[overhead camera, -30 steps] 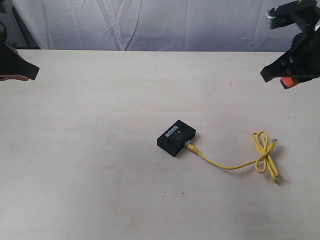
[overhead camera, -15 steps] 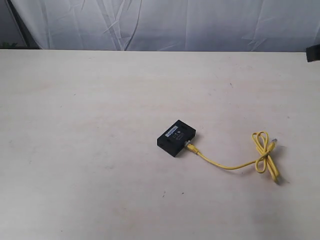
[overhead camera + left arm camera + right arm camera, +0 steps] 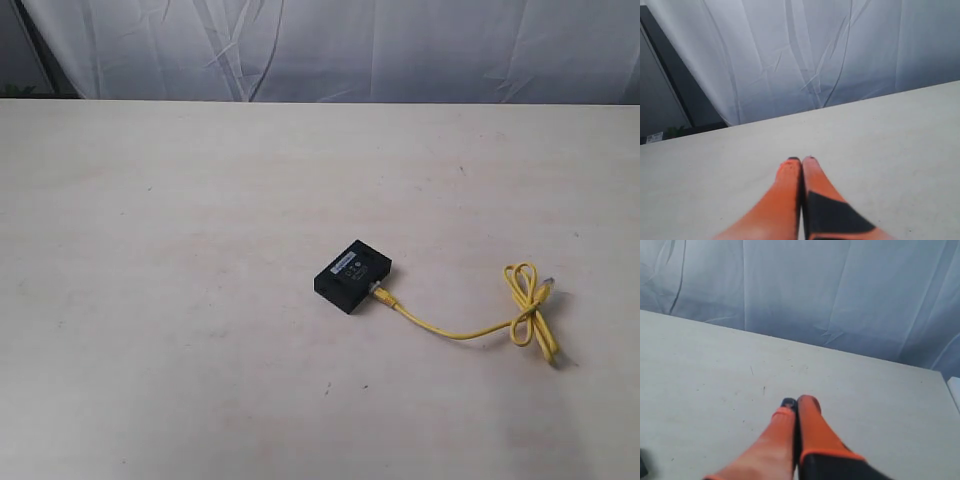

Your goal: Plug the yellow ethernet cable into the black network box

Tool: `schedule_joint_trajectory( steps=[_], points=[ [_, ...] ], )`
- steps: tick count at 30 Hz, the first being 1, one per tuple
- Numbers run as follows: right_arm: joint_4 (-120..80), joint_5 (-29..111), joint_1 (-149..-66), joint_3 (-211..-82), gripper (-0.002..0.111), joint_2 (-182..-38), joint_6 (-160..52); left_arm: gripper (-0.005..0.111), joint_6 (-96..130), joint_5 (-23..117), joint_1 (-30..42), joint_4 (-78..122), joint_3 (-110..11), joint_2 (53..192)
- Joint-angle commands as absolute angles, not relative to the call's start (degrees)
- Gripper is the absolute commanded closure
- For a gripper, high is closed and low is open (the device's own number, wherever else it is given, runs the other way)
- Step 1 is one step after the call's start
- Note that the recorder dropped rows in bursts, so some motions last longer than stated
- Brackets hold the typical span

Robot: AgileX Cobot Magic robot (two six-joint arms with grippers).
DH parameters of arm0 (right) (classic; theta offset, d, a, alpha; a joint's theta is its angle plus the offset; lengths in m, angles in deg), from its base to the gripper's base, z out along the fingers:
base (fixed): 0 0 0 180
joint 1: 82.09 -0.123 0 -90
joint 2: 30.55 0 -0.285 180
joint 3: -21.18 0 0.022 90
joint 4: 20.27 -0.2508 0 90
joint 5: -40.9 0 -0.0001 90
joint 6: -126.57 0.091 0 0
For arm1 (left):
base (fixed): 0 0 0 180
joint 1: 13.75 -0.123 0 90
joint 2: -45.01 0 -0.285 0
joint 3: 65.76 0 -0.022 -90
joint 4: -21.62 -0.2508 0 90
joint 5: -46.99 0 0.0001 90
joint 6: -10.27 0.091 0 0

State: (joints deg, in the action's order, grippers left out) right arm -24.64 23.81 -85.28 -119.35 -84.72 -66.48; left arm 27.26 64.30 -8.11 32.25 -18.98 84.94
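The black network box [image 3: 353, 276] lies flat near the middle of the table in the exterior view. The yellow ethernet cable [image 3: 460, 331] runs from the box's right side, where one plug sits at the box, to a knotted loop [image 3: 528, 300] further right. Neither arm shows in the exterior view. In the left wrist view my left gripper [image 3: 801, 160] is shut, orange fingers pressed together over bare table. In the right wrist view my right gripper [image 3: 798, 402] is shut too, with nothing between its fingers.
A pale wooden table [image 3: 180, 250] fills the exterior view, backed by a white cloth curtain [image 3: 350, 45]. A dark edge [image 3: 642, 465] sits at the corner of the right wrist view.
Both grippers, at the left and right edges of the exterior view a second ago, have withdrawn out of that view. The box and the cable have not moved.
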Motion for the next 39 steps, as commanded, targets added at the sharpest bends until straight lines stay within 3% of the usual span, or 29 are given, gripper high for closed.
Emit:
schedule_joint_trajectory(
  steps=[1, 24, 39],
  points=[
    [-22.3, 25.68, -85.51, -116.52, 0.108, -79.0, -66.81, 0.107, 26.76, 60.93, -8.2, 33.61, -15.89, 80.58],
    [-23.4, 40.1, -85.51, -99.75, 0.108, -56.66, -66.47, 0.107, 26.76, 54.18, -8.2, 34.21, -8.25, 62.02],
    [-23.79, 40.48, -85.51, -99.0, 0.108, -54.48, -66.47, 0.107, 26.88, 54.67, -8.2, 29.25, -7.31, 61.09]
  ],
)
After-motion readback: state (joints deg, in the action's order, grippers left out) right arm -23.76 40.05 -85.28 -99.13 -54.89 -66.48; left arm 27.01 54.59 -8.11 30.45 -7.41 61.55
